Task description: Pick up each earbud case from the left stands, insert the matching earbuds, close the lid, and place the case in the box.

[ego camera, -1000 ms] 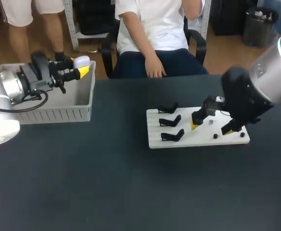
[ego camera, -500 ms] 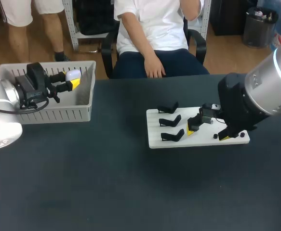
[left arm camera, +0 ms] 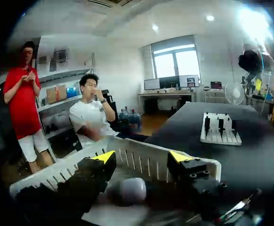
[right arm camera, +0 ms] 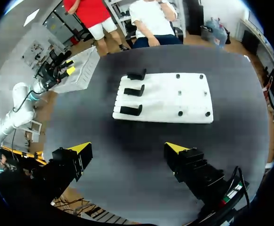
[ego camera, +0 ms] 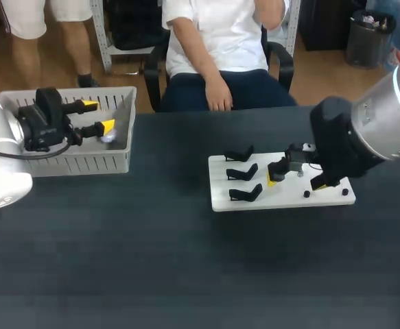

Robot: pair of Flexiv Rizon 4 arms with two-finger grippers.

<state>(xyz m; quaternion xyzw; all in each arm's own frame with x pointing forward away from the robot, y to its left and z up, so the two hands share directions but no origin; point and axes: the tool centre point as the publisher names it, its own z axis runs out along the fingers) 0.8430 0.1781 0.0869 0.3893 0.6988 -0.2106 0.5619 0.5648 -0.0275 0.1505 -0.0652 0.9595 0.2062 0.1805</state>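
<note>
My left gripper (ego camera: pixel 95 116) hangs over the grey box (ego camera: pixel 69 163), open. The white earbud case (ego camera: pixel 108 134), lid shut, is just below its yellow tips inside the box. In the left wrist view the case (left arm camera: pixel 133 189) shows blurred between and under the spread fingers of the gripper (left arm camera: pixel 141 157), touching neither, with the box rim (left arm camera: pixel 57 172) around it. My right gripper (ego camera: pixel 296 179) is open above the white board (ego camera: pixel 282 199), holding nothing. The three black stands (ego camera: pixel 241 171) on the board's left side are bare. The right wrist view looks down on the board (right arm camera: pixel 174 101) and stands (right arm camera: pixel 133 89) ahead of the gripper (right arm camera: pixel 127 148).
Small dark pegs (ego camera: pixel 344 192) dot the right part of the white board. The box stands at the table's far left corner. Dark tabletop (ego camera: pixel 151 260) stretches wide between box and board and toward the near edge.
My left gripper sank into the box and opened, letting go of the case, which dropped from between its tips. The right gripper only shifted slightly over the board.
</note>
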